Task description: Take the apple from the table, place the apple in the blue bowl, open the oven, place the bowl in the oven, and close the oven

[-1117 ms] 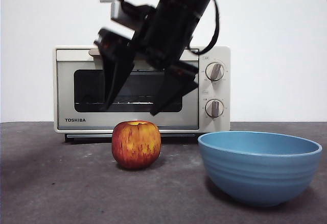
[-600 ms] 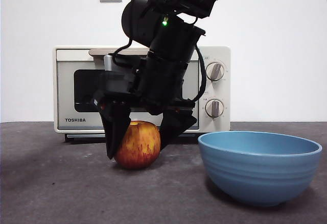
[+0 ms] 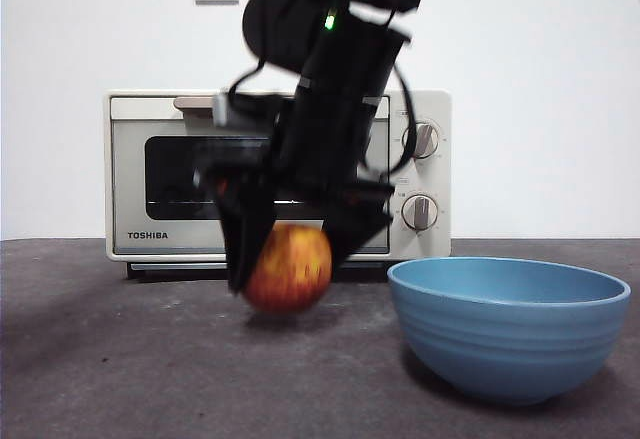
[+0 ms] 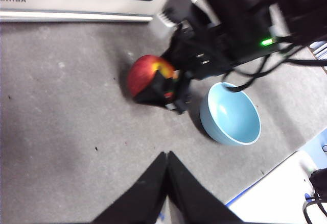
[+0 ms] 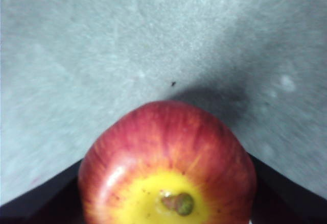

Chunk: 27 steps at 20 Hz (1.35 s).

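Lifted since half a second ago, the apple [image 3: 289, 267] now hangs just clear of the table [image 3: 120, 359], clamped between the right gripper's [image 3: 290, 259] jaws. That arm slants down from above in front of the oven [image 3: 140, 169], near the blue bowl [image 3: 508, 329]. Well apart, the left gripper [image 4: 167, 158] waits, jaws pressed together.
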Available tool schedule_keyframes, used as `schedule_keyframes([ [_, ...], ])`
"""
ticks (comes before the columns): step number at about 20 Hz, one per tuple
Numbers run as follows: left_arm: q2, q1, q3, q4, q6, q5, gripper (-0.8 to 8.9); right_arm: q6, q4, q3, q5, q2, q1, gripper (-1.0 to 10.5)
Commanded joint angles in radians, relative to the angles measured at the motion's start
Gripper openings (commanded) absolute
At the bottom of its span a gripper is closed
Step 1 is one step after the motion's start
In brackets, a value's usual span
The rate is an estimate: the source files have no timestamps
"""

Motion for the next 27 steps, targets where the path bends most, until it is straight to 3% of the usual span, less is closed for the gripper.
schedule_keyframes([
  [1, 0.006, -0.003, 0.019, 0.013, 0.013, 0.001, 0.07, 0.01, -0.031, 0.045, 0.002, -0.088, 0.01, 3.2],
  [6, 0.01, -0.004, 0.019, 0.04, 0.013, 0.001, 0.07, 0.009, -0.195, 0.044, 0.006, -0.277, 0.01, 3.2],
  [11, 0.011, -0.004, 0.019, 0.04, 0.014, 0.001, 0.07, 0.008, -0.267, -0.061, 0.085, -0.447, 0.01, 3.2],
  [19, 0.013, -0.004, 0.019, 0.04, 0.013, 0.001, 0.07, 0.063, -0.014, -0.502, 0.114, -0.62, -0.004, 3.3],
  [27, 0.02, -0.004, 0.019, 0.042, 0.012, 0.001, 0.07, 0.078, 0.163, -0.692, 0.107, -0.619, -0.015, 3.6],
])
